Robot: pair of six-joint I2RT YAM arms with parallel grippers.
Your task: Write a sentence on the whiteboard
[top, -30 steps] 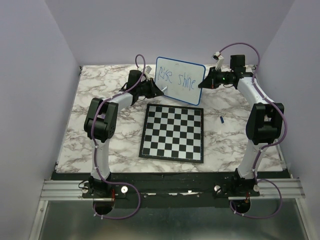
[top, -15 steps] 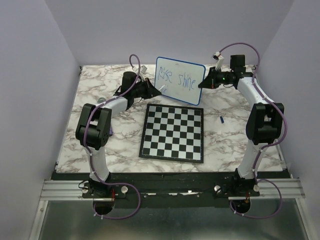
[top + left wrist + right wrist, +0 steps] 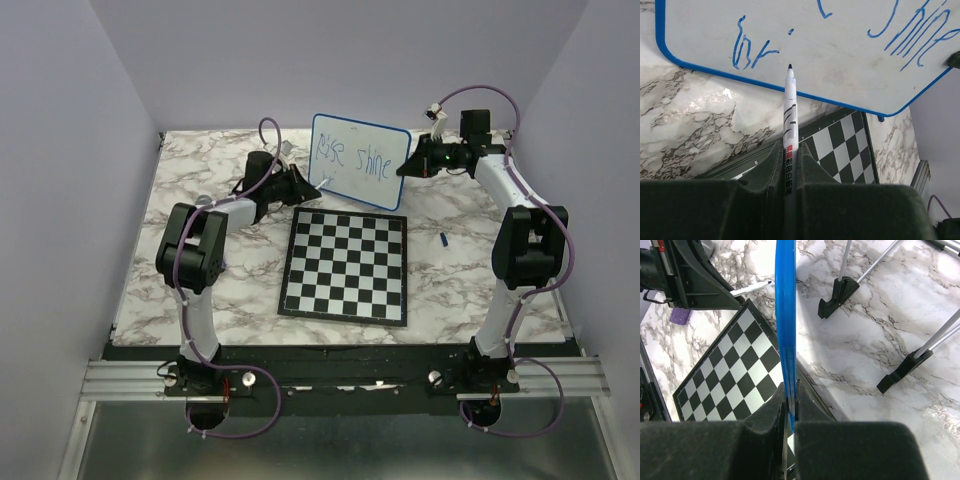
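Observation:
The whiteboard point(image 3: 360, 160) stands tilted at the back of the table, white with a blue rim. The sentence point(image 3: 352, 157) reads "Rise shine" in blue. In the left wrist view a second line point(image 3: 747, 52) of a few blue strokes sits near the board's point(image 3: 840, 55) lower left corner. My left gripper point(image 3: 312, 184) point(image 3: 790, 150) is shut on a white marker point(image 3: 790, 115). The marker's tip is at the board's face just right of those strokes. My right gripper point(image 3: 408, 165) point(image 3: 791, 392) is shut on the board's right blue edge point(image 3: 786, 315).
A black-and-white chessboard point(image 3: 346, 265) lies flat in front of the whiteboard. A small blue marker cap point(image 3: 442, 239) lies to its right. The board's black feet point(image 3: 837, 297) on thin rods rest on the marble behind it. Walls enclose three sides.
My left arm's elbow swung left and then partly back. The marker tip shifted slightly along the board's lower left part. The right arm and the board have not moved.

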